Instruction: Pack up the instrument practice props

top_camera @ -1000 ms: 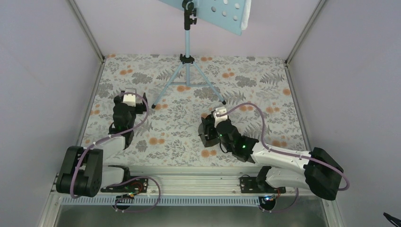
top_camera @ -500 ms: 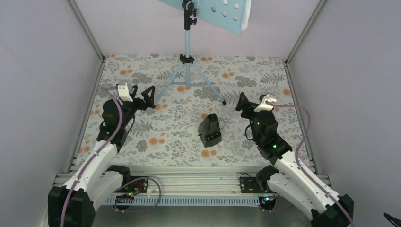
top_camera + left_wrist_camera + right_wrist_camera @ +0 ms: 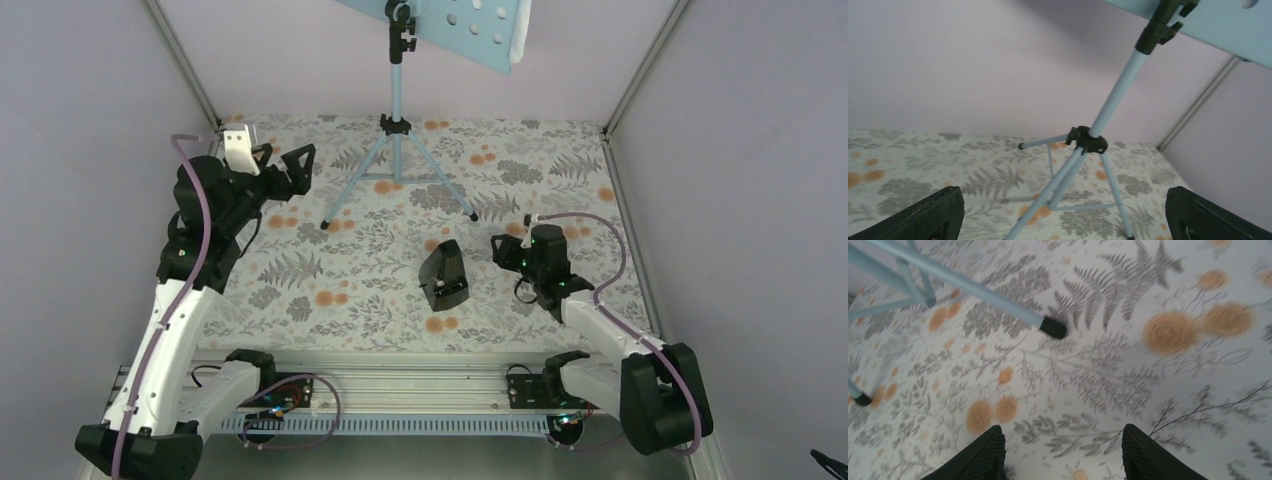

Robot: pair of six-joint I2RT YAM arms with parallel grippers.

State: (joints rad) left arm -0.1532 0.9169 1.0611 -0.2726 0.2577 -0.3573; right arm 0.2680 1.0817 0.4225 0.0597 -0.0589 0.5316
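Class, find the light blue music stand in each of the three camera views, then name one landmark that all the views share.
Top external: music stand at top centre, its tripod feet on the cloth.
Left wrist: music stand in the centre, its pole slanting up to the right.
Right wrist: music stand at upper left, legs only.
Shared landmark: the floral tablecloth.

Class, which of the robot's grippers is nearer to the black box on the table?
Right. The right gripper hovers just right of the black box; the left gripper is far off, left of the music stand.
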